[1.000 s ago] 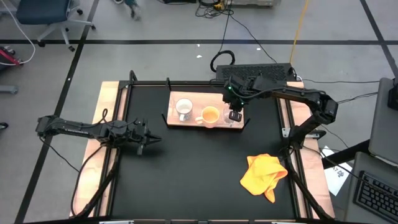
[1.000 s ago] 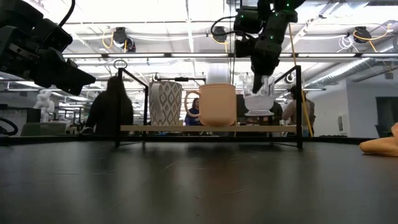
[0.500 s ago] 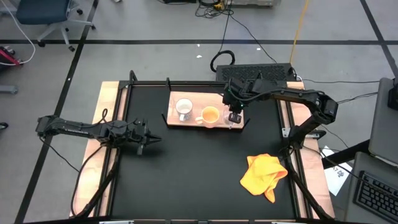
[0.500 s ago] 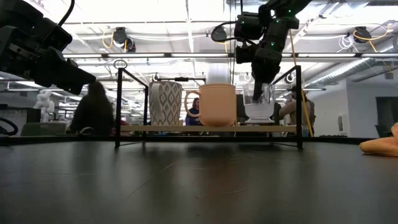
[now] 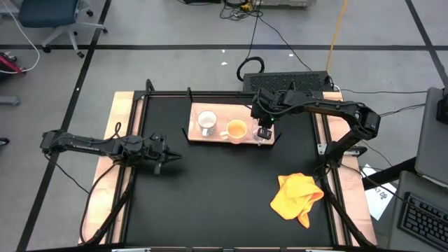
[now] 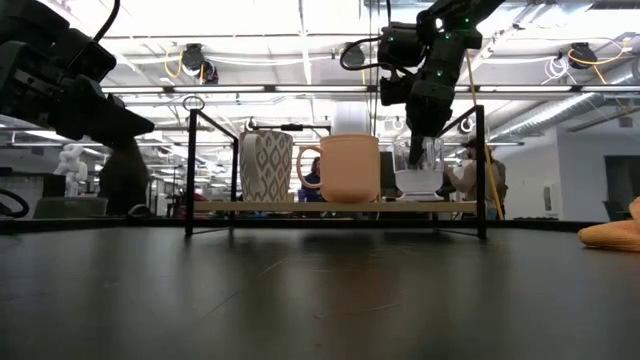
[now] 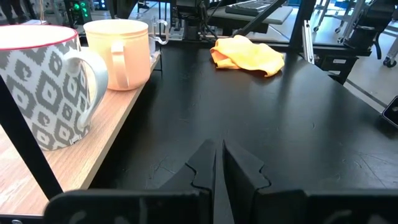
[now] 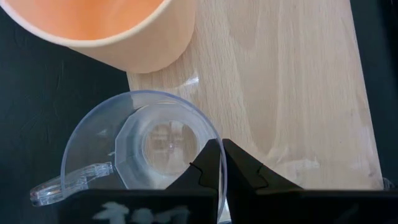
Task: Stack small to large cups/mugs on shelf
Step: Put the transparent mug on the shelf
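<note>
The right arm reaches from the table's right edge across the far right corner, its forearm lying nearly level and its wrist bent down so that the right gripper (image 5: 263, 131) points straight down over the right end of the shelf (image 5: 218, 136). In the right wrist view its two dark fingers (image 8: 239, 168) are pressed together with the rim of the clear glass cup (image 8: 143, 147) passing at their tips, but whether they pinch the wall is not plain; the cup stands upright at the board's corner, its handle out over the black tabletop (image 5: 210, 196). Just beside the glass stands the orange-yellow mug (image 5: 236, 129), and past that, at the shelf's left end, the white patterned mug (image 5: 206, 122), so the three stand in a row, none inside another. In the low view the right gripper (image 6: 424, 130) hangs over the glass cup (image 6: 418, 172), with the orange-yellow mug (image 6: 348, 168) to its side. The left arm lies stretched low along the table's left side, and the left gripper (image 5: 162, 155) is held above the tabletop, well apart from the shelf, its fingers (image 7: 239, 167) nearly touching with nothing between them. A yellow cloth (image 5: 297, 198) lies crumpled near the front right.
</note>
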### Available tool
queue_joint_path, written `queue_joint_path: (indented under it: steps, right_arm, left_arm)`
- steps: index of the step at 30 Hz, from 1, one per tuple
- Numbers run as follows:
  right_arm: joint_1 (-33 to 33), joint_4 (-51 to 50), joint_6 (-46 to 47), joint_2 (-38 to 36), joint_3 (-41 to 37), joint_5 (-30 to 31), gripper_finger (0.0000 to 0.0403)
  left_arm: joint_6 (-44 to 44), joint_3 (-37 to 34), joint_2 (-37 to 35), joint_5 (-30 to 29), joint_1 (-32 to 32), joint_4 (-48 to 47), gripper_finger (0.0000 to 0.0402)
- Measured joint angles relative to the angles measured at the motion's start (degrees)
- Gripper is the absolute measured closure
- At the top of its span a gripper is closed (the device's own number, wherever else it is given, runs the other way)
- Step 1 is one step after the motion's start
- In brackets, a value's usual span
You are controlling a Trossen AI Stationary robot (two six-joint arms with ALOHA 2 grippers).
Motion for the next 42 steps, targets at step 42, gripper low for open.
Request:
queue_joint_path:
  steps: [42]
  right_arm:
    - [-2.19, 3.08, 0.86, -0.11, -3.37, -0.01, 0.0399]
  left_arm:
    - [0.0, 0.01, -0.01, -0.02, -0.02, 0.02, 0.0369]
